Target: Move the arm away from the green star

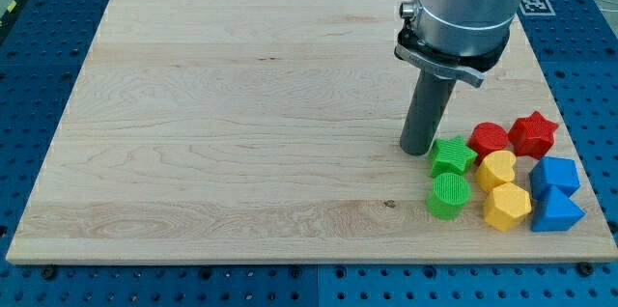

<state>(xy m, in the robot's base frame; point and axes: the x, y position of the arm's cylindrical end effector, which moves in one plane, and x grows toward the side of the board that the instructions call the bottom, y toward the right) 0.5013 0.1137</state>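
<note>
Green star (451,156) flat, no long axis; my tip (417,150) touching.

My tip (416,150) sits just left of the green star (451,156). All blocks cluster at the board's (241,104) bottom-right corner: green cylinder (448,196) below the star, the rest to its right.

Pale wooden board (241,104) on blue perforated table (39,85); fiducial marker (534,3) top right.
</note>
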